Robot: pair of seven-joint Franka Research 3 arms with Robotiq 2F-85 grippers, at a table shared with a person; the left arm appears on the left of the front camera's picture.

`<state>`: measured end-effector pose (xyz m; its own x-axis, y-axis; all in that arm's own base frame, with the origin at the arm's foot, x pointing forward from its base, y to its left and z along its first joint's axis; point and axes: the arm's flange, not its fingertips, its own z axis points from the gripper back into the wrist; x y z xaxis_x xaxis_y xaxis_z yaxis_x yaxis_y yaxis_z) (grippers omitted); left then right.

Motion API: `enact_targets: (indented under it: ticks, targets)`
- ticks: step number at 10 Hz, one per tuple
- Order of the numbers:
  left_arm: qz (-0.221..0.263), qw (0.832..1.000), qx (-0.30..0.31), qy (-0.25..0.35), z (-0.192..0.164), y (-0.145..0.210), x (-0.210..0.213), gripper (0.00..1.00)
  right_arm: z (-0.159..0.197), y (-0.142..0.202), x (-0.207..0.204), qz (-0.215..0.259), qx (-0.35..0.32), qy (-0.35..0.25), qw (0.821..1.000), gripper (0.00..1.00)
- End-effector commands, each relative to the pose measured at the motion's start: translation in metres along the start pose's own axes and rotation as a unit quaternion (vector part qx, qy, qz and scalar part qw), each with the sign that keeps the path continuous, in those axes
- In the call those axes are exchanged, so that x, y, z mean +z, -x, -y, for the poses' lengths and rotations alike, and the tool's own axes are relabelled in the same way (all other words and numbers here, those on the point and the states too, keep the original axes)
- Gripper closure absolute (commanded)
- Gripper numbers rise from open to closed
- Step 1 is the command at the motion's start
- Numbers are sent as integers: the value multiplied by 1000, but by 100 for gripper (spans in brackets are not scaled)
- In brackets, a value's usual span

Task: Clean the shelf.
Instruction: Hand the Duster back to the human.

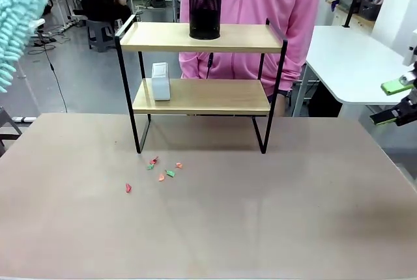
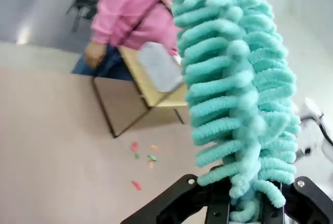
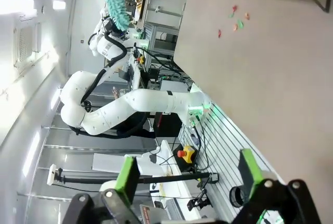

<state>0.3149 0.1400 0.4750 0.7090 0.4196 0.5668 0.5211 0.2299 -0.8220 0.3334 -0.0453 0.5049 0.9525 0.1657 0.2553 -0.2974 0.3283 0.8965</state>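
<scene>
Paper scraps point(image 1: 159, 171) lie nearest me on table point(image 1: 260, 215). Left gripper point(image 2: 244, 203) clamps teal duster point(image 2: 234, 78); right gripper point(image 3: 187, 182) spread, empty. Shelf point(image 1: 202, 38) at table's back edge; cup point(image 1: 205, 14), probably light, could topple if I sweep hard.

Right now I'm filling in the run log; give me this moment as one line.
left gripper: shut on duster | right gripper: open, nothing held | shelf: cup on top | table: scraps
</scene>
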Motion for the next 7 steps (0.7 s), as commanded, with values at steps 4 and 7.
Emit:
enact_targets:
  ticks: [4,7]
  targets:
    - [-105,972,204,-42,-34,8,-57,100,0,0,3,-3,12,-2,1000,0]
    - [-32,991,125,-47,-33,6,-40,100,0,0,3,-3,12,-2,1000,0]
